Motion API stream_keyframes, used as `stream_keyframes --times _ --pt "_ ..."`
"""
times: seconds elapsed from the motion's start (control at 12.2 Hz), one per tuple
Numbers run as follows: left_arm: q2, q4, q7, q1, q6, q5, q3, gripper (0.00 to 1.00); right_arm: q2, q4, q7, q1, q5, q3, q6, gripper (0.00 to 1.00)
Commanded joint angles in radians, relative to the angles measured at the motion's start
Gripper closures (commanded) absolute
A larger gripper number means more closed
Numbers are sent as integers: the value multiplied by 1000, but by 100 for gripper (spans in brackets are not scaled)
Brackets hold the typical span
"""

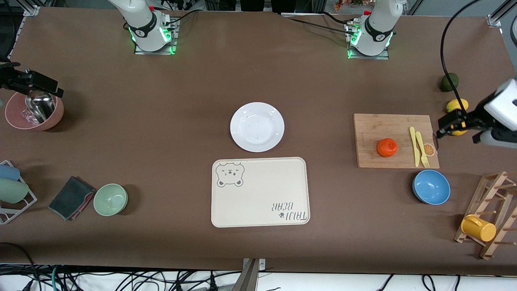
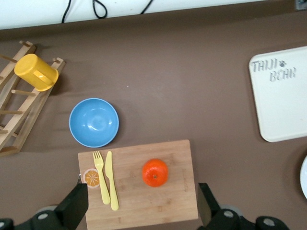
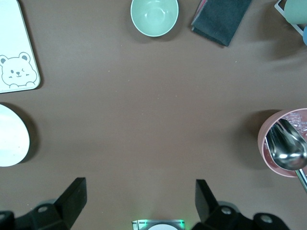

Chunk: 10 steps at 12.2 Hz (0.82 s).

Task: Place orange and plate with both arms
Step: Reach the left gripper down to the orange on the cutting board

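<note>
The orange (image 1: 387, 147) sits on a wooden cutting board (image 1: 375, 129) toward the left arm's end of the table. In the left wrist view the orange (image 2: 155, 172) lies on the board (image 2: 163, 201) just ahead of my open, empty left gripper (image 2: 142, 211). In the front view the left gripper (image 1: 442, 129) hovers over the board's edge, beside a lemon. The white plate (image 1: 238, 121) lies at the table's middle, apart from the orange. My right gripper (image 1: 16, 81) is open and empty over the pink bowl; in its wrist view (image 3: 140, 201) the plate's edge (image 3: 12, 141) shows.
A yellow fork and knife (image 1: 418, 145) lie on the board. The cream bear tray (image 1: 260, 192) is nearer the camera than the plate. A blue bowl (image 1: 431, 186), lemons (image 1: 457, 106), pink bowl with ladle (image 1: 34, 111), green bowl (image 1: 110, 199), cloth (image 1: 70, 198) and cup rack (image 1: 478, 228) stand around.
</note>
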Motion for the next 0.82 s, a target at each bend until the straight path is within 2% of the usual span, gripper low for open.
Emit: stream_keyframes --times 0.0,0.08,0.16,0.33,0.57,0.73 --pt "36 27 9 29 2 25 -5 0 -2 10 -14 -4 14 -1 -12 0" --pt "64 24 11 44 3 24 -2 0 -2 10 -14 -4 14 -1 -12 0" --pt "152 27 20 64 0 29 -3 0 -2 10 -14 -4 14 -1 -12 0" --pt "209 24 21 52 8 12 -9 0 -2 10 -14 -4 14 -1 -12 0" --pt "266 -51 23 3 15 4 -13 0 -2 10 -14 -4 12 -1 -13 0" --pt "256 -128 26 9 79 5 -17 0 -2 10 -14 -4 12 -1 -13 0"
